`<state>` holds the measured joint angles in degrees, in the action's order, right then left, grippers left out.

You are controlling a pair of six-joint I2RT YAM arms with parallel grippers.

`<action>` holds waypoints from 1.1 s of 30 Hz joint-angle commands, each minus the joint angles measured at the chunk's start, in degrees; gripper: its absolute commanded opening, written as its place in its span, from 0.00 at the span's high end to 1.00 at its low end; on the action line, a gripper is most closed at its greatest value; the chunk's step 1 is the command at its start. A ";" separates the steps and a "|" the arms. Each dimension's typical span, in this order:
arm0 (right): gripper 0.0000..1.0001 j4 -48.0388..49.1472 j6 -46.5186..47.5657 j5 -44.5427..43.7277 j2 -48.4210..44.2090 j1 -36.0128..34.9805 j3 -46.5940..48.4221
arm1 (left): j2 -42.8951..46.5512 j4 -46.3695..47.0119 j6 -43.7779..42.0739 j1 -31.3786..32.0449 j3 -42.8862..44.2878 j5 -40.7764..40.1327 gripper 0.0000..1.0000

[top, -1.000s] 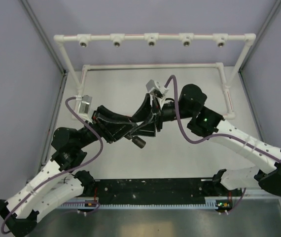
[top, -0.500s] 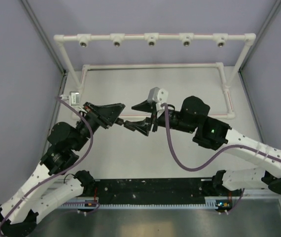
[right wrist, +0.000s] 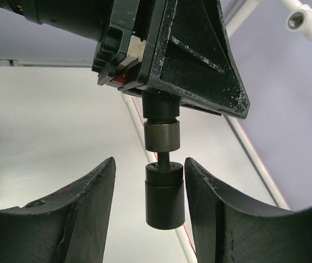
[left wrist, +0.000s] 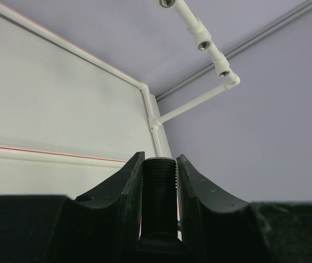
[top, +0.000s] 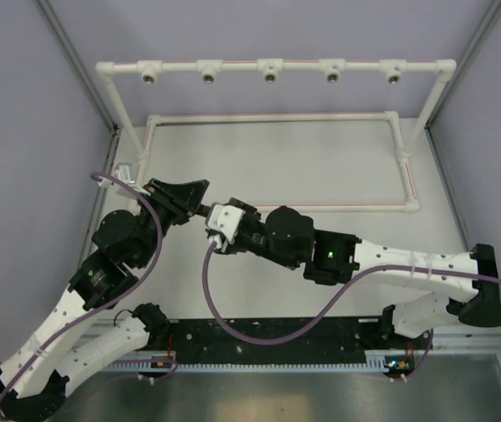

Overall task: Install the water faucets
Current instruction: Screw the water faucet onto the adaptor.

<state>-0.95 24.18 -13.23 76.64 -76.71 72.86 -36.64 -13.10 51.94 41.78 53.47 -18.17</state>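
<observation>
One faucet [right wrist: 164, 200] shared: left gripper [left wrist: 160, 160] clamps threaded end between jaw tips; right gripper [right wrist: 150, 163] open, jaws astride free end, probably for regrasp.

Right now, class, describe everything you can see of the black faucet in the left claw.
The faucet is small, black, plastic-looking. The left claw is shut on its threaded stem, whose ridged end shows between the fingers. Past the claw come a smooth collar, a thin pin, then a stubby cylinder. It is held in midair, away from the white pipe frame. The right claw stands open around the cylinder: a gap shows on one side; the other is too close to tell.
</observation>
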 commanded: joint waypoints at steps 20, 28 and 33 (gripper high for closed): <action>0.62 9.56 13.61 -13.92 6.85 -3.80 6.33 | 0.43 3.17 2.64 0.14 2.25 -1.51 1.00; 0.74 7.72 14.75 -13.75 7.73 -3.80 7.03 | 0.70 3.61 3.69 0.14 1.72 -0.90 1.00; 1.00 -3.24 12.13 -10.51 8.43 -3.80 10.54 | 1.83 8.85 -2.17 0.23 -0.55 5.05 1.00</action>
<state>2.85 38.74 -25.91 84.14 -80.14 77.54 -36.58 -14.70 53.63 41.71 53.45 -19.53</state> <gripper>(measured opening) 0.118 0.339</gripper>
